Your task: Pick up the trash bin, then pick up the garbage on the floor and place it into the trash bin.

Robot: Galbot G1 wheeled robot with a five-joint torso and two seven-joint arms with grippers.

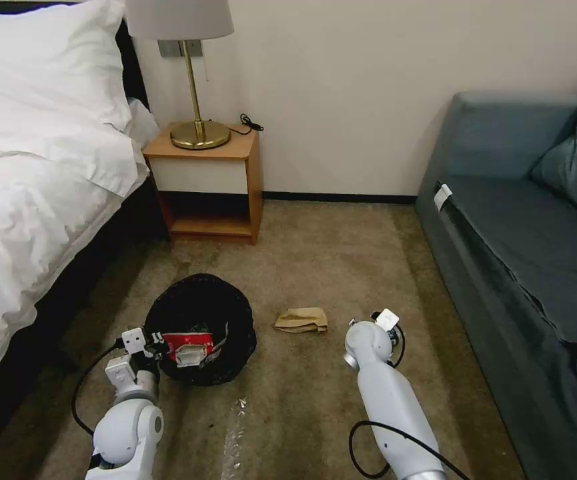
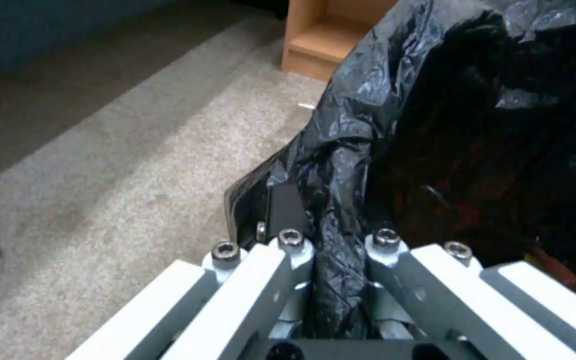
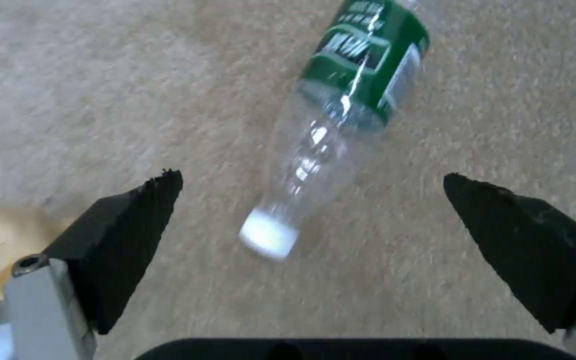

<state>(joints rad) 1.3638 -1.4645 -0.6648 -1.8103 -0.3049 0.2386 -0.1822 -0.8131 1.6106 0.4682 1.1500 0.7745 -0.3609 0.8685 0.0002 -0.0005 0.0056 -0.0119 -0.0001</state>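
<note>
Trash bin (image 1: pixel 201 330) on carpet near bed, bag-lined rim pinched in closed left gripper (image 2: pixel 338 250); light, rigid. Paper bag (image 1: pixel 301 320) beside it: soft. Bottle (image 3: pixel 331 135) below open right gripper (image 3: pixel 311 220): light, slippery; best clamped mid-body.

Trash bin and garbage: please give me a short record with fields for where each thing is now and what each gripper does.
trash bin: black-lined, on the carpet near the bed
inside the bin: red snack packet
left gripper: shut on the bin's bagged rim
right gripper: open, above the clear bottle
clear bottle: green label, lying on the carpet
tan paper bag: on the carpet, right of the bin
</note>
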